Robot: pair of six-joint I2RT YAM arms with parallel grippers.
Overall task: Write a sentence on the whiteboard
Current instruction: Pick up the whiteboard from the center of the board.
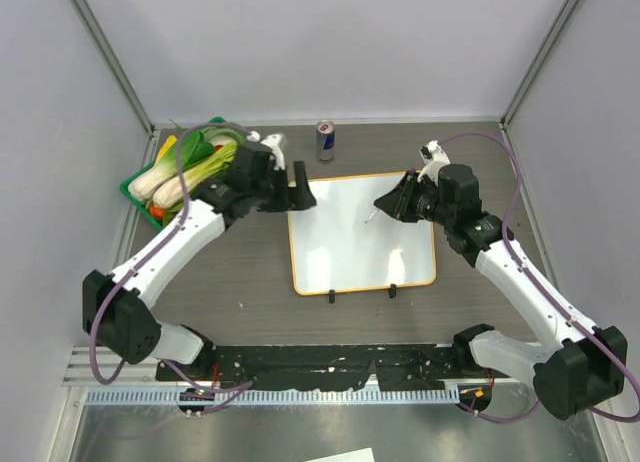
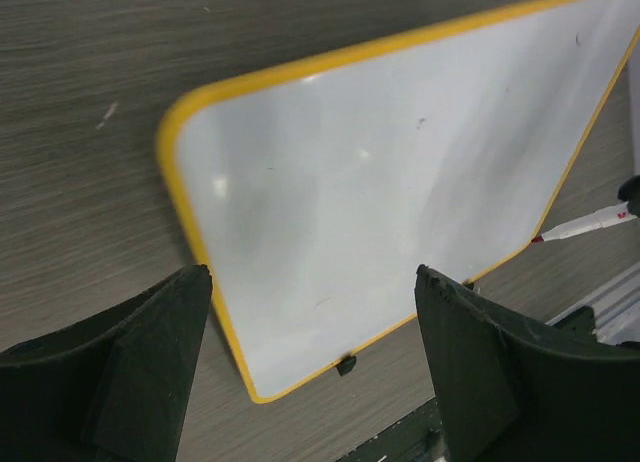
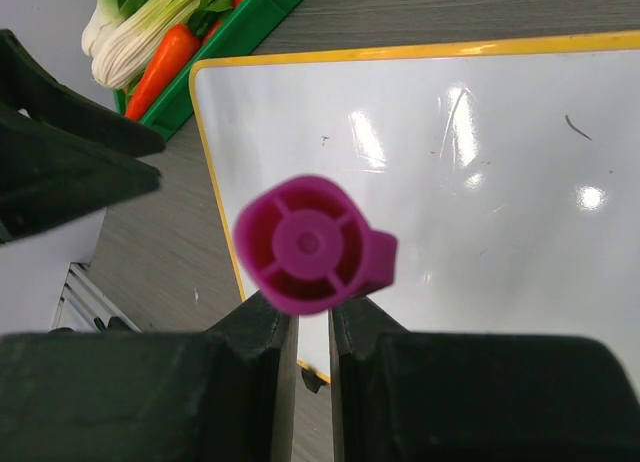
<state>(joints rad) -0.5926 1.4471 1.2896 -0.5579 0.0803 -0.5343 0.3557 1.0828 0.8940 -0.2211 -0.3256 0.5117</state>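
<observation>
The whiteboard (image 1: 345, 244) lies flat in the middle of the table, white with a yellow-orange rim. Its surface (image 2: 400, 182) is bare apart from faint smudges, and no sentence shows on it (image 3: 480, 182). My left gripper (image 1: 300, 194) hovers over the board's upper left edge, open and empty (image 2: 312, 272). My right gripper (image 1: 398, 204) is over the board's upper right part, shut on a marker (image 3: 310, 244). The marker's magenta end faces the wrist camera (image 3: 313, 302). Its white tip end (image 1: 372, 216) points down at the board, also seen at the right of the left wrist view (image 2: 590, 224).
A green tray (image 1: 135, 174) of vegetables stands at the back left, close behind the left arm. A drinks can (image 1: 325, 140) stands behind the board. Two black clips (image 1: 331, 296) sit on the board's near edge. Grey walls close in three sides.
</observation>
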